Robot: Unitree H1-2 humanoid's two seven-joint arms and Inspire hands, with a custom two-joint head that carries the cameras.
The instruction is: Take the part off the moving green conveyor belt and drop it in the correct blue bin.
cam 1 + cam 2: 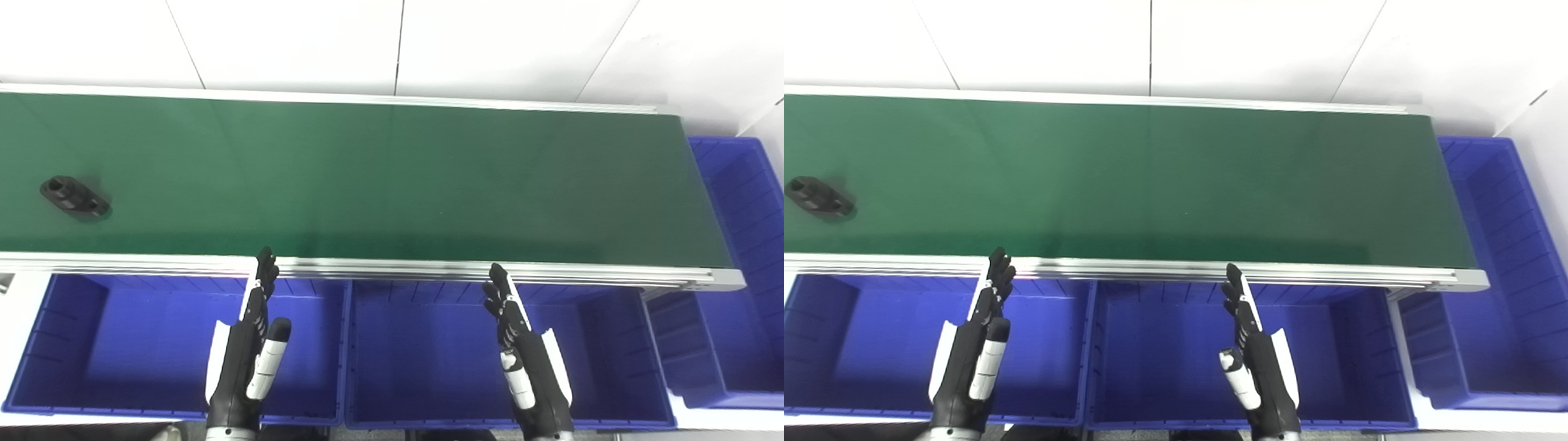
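Your small black oblong plastic part (75, 196) lies on the dark green conveyor belt (392, 177), far left of and beyond your left hand (245, 355), its long axis slanting down-right. Both hands, the right hand (527, 355) too, hover flat over the blue plastic bins (61, 343), fingers straight, together, holding nothing

Looks like a factory sorting station or robotics test cell. Marked by a long green belt (392, 177) in an aluminium frame (429, 269), a row of blue plastic bins (422, 422) below its near edge, one more bin (741, 184) at its right end, bare white panel walls (392, 43) behind.
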